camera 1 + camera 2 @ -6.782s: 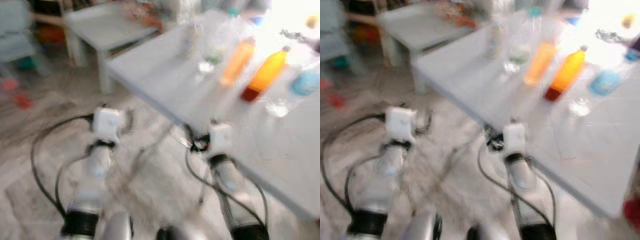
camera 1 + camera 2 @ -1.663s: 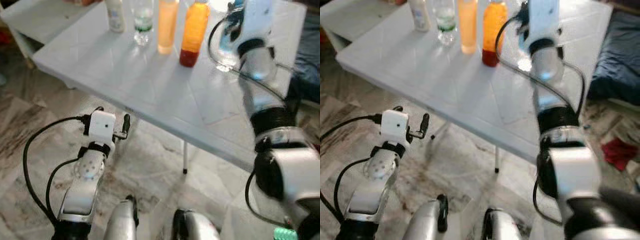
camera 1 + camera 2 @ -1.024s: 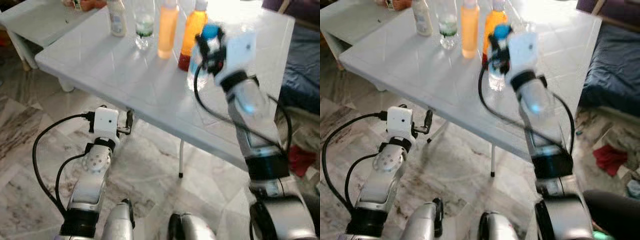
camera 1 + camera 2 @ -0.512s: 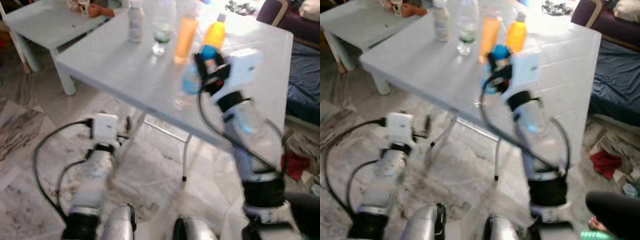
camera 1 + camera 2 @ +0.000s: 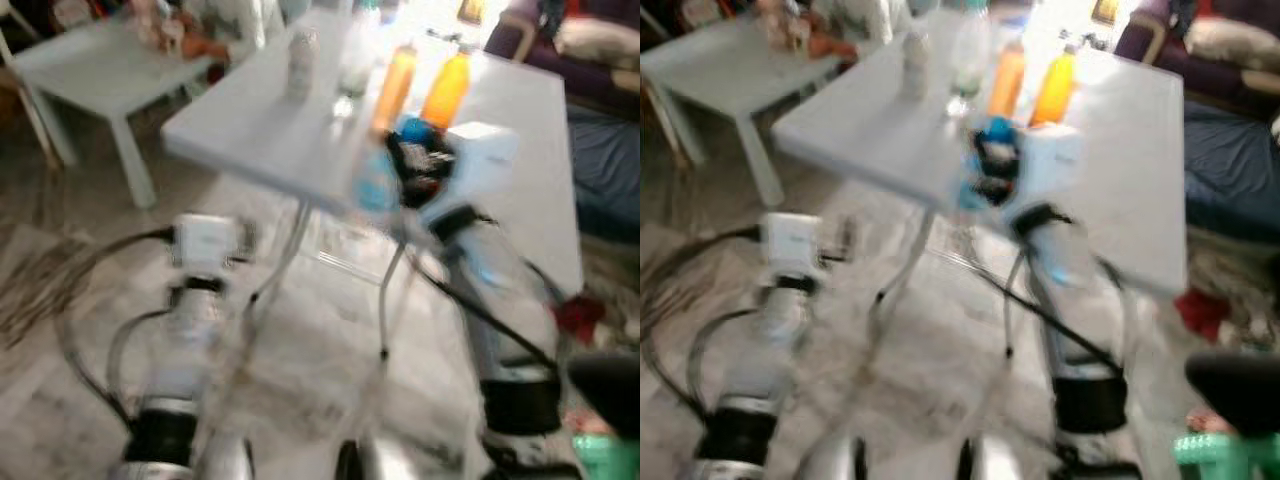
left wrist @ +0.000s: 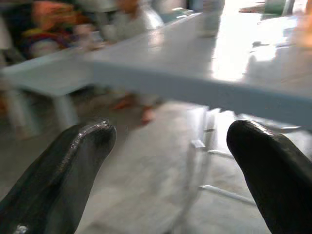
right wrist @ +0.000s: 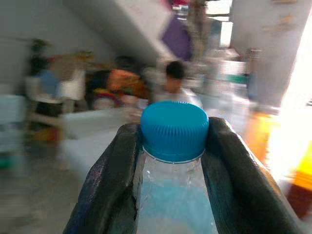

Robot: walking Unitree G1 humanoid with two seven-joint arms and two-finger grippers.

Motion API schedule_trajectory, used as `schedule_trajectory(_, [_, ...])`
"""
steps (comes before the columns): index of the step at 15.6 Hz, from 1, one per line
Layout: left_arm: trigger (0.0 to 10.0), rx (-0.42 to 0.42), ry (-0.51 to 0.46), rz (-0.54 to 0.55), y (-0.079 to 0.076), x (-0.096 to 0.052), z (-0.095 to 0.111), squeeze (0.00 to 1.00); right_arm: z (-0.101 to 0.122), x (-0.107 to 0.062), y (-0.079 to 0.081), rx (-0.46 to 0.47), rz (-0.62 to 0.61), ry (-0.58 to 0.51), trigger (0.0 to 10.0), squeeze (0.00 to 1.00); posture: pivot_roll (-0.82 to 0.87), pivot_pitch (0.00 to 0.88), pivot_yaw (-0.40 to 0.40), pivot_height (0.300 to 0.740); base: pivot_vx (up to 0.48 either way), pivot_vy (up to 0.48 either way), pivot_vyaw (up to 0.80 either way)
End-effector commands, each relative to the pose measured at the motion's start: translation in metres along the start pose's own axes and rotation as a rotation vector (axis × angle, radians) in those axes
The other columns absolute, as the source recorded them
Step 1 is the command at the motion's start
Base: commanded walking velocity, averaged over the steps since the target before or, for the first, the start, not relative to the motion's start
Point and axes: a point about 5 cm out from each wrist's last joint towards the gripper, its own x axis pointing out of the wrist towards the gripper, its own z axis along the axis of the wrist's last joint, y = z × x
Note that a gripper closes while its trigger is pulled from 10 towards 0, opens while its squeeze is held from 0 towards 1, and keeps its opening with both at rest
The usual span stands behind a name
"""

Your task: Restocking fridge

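right hand [image 7: 173, 161] clamped on a clear, blue-capped bottle [image 7: 174, 131], contents unclear. two orange-filled bottles [image 5: 1055, 90] stand on the counter [image 5: 855, 125]. left hand [image 6: 168, 146] fingers apart, empty.

A white table [image 5: 505, 200] carries two orange bottles [image 5: 445, 88] (both upright) and a clear bottle [image 5: 968, 55].

No legible text, label, brand or number: the bottle [image 7: 174, 195] label and worktop [image 5: 270, 130] items are blurred.
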Motion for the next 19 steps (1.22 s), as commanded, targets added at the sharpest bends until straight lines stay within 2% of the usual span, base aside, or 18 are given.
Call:
schedule_trajectory(1, [10.0,-0.011,0.008,-0.03,-0.012,-0.003,-0.003,0.0,0.0,-0.003,-0.007,-0.005,-0.021,-0.003,10.0,0.0,0.11,0.096,-0.081,0.74,0.0,0.48,0.0])
schedule_trajectory(2, [10.0,-0.01,0.014,-0.032,-0.013,-0.005,-0.005,0.0,-0.002,-0.005,-0.004,0.015,-0.013,-0.002,4.1,0.0,0.12,0.097,-0.084,0.74,0.0,0.48,0.0])
schedule_trajectory(3, [10.0,-0.01,0.019,-0.03,-0.013,-0.006,-0.006,0.0,-0.004,-0.006,-0.001,0.027,-0.002,0.0,2.3,0.0,0.11,0.099,-0.085,0.74,0.0,0.48,0.0])
schedule_trajectory(4, [10.0,-0.012,0.024,-0.028,-0.013,-0.006,-0.007,0.0,-0.007,-0.008,0.001,0.03,0.001,0.014,10.0,0.0,0.11,0.099,-0.085,0.74,0.0,0.48,0.0])
schedule_trajectory(7, [10.0,-0.001,0.016,-0.03,-0.011,-0.009,-0.011,0.0,-0.033,-0.026,-0.001,-0.025,-0.012,0.103,10.0,0.0,0.1,0.093,-0.092,0.74,0.0,0.48,0.0])
schedule_trajectory(9, [10.0,0.036,0.032,-0.003,0.005,-0.016,-0.02,0.0,-0.044,-0.037,-0.003,-0.079,-0.007,0.134,10.0,0.0,0.1,0.094,-0.088,0.74,0.0,0.0,0.8])
schedule_trajectory(10, [10.0,0.052,0.042,0.016,0.013,-0.019,-0.024,0.0,-0.048,-0.041,-0.005,-0.058,-0.021,0.152,10.0,0.0,0.1,0.095,-0.087,0.74,0.0,0.0,0.8])
schedule_trajectory(13, [10.0,0.015,0.061,0.053,0.018,-0.02,-0.022,0.0,-0.052,-0.044,-0.004,-0.055,-0.012,0.161,10.0,0.0,0.1,0.095,-0.087,0.74,0.0,0.0,0.8])
schedule_trajectory(15, [10.0,0.034,0.039,0.054,0.018,-0.019,-0.019,0.0,-0.059,-0.045,-0.003,-0.066,-0.002,0.167,10.0,0.0,0.11,0.095,-0.094,0.74,0.0,0.0,0.8])
schedule_trajectory(17, [10.0,0.015,0.051,0.066,0.017,-0.02,-0.023,0.0,-0.064,-0.045,-0.002,-0.024,-0.019,0.17,10.0,0.0,0.12,0.091,-0.114,0.74,0.0,0.0,0.8])
schedule_trajectory(19, [10.0,0.02,0.074,0.067,0.019,-0.022,-0.033,0.0,-0.079,-0.042,0.006,0.006,-0.042,0.181,10.0,0.0,0.13,0.092,-0.118,0.74,0.0,0.0,0.79])
